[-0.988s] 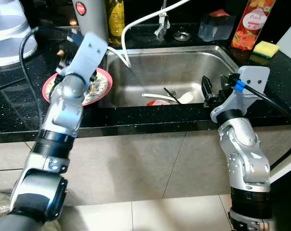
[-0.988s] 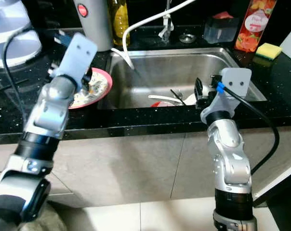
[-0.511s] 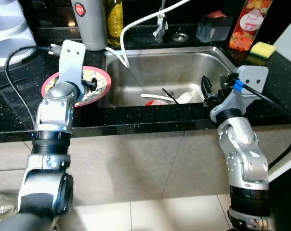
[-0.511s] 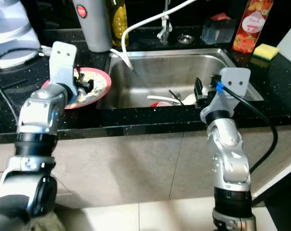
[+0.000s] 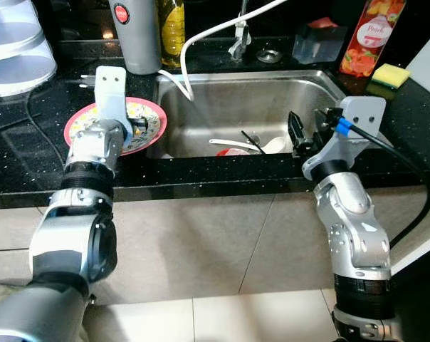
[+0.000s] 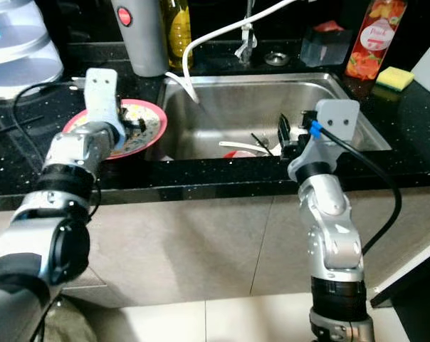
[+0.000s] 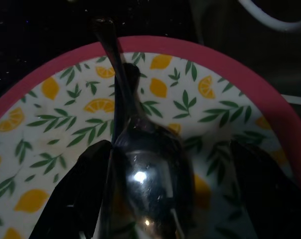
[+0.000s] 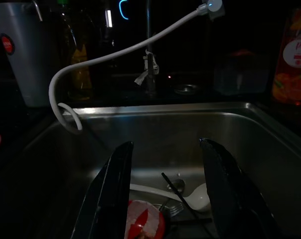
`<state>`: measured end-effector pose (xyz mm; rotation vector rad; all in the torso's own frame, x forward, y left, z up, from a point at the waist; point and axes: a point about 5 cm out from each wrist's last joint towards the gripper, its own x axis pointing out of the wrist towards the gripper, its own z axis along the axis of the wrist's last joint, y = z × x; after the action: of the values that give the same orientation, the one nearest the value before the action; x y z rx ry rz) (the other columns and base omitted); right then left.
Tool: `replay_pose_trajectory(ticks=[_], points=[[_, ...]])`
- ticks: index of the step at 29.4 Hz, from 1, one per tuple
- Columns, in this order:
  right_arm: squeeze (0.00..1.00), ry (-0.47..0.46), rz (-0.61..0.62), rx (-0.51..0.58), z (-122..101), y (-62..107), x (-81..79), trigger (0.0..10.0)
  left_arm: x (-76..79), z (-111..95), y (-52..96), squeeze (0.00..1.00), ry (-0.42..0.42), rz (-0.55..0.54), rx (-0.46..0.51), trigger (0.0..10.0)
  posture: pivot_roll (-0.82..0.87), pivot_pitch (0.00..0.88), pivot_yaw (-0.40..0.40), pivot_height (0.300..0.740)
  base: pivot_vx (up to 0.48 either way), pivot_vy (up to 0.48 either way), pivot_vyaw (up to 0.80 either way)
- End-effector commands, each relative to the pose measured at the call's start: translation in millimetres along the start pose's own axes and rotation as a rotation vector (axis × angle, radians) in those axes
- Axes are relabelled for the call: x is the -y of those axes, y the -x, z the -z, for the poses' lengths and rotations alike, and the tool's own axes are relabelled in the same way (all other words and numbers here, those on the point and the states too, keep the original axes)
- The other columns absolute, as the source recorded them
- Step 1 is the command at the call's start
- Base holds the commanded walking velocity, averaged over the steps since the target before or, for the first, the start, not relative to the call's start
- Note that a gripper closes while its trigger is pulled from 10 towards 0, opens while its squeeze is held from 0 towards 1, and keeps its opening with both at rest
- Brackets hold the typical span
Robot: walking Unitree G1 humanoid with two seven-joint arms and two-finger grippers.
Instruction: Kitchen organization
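A pink-rimmed plate with a lemon pattern sits on the black counter just left of the steel sink. My left gripper hovers low over the plate, open. In the left wrist view a metal spoon lies on the plate between the spread fingers. My right gripper is at the sink's front edge, open and holding nothing, pointing into the basin. In the basin lie a white spoon, a thin black utensil and a red-and-white item.
Along the back stand a grey flask, an oil bottle, a clear container and a red juice carton. A white hose loops into the sink. A yellow sponge lies far right, a white appliance far left.
My left arm has drawn back and dropped, bringing its gripper down over the plate. My right gripper has edged slightly left along the sink's front edge.
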<state>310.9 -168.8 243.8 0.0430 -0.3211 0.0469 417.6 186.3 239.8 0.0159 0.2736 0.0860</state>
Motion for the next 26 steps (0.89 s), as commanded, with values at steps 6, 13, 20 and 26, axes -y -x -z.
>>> replay_pose_trajectory(ticks=[6, 13, 20, 26], points=[[0.0, 0.0, 0.023, 0.003, 0, 3.3, 3.8, 10.0, -4.4, 3, -4.7, 0.0, -0.079, -0.039, -0.01, 10.0, -0.01, 0.028, 0.021, 0.74, 0.0, 0.0, 0.0], [0.0, 0.0, 0.029, 0.002, 0, 3.7, 5.0, 10.0, -10.1, 8, -5.7, 0.0, -0.068, -0.076, -0.03, 0.0, -0.01, 0.032, 0.021, 0.74, 0.0, 0.0, 0.0], [0.0, -0.001, 0.026, 0.001, 0, 1.3, 5.1, 10.0, -11.8, 11, -6.4, 0.0, -0.029, -0.078, -0.034, 0.0, -0.01, 0.03, 0.01, 0.74, 0.0, 0.0, 0.0], [0.0, -0.001, 0.024, 0.005, -1, 0.5, 4.4, 10.0, -19.1, 2, -5.0, 0.0, -0.008, -0.093, 0.002, 0.0, -0.01, 0.029, 0.012, 0.74, 0.0, 0.0, 0.0]])
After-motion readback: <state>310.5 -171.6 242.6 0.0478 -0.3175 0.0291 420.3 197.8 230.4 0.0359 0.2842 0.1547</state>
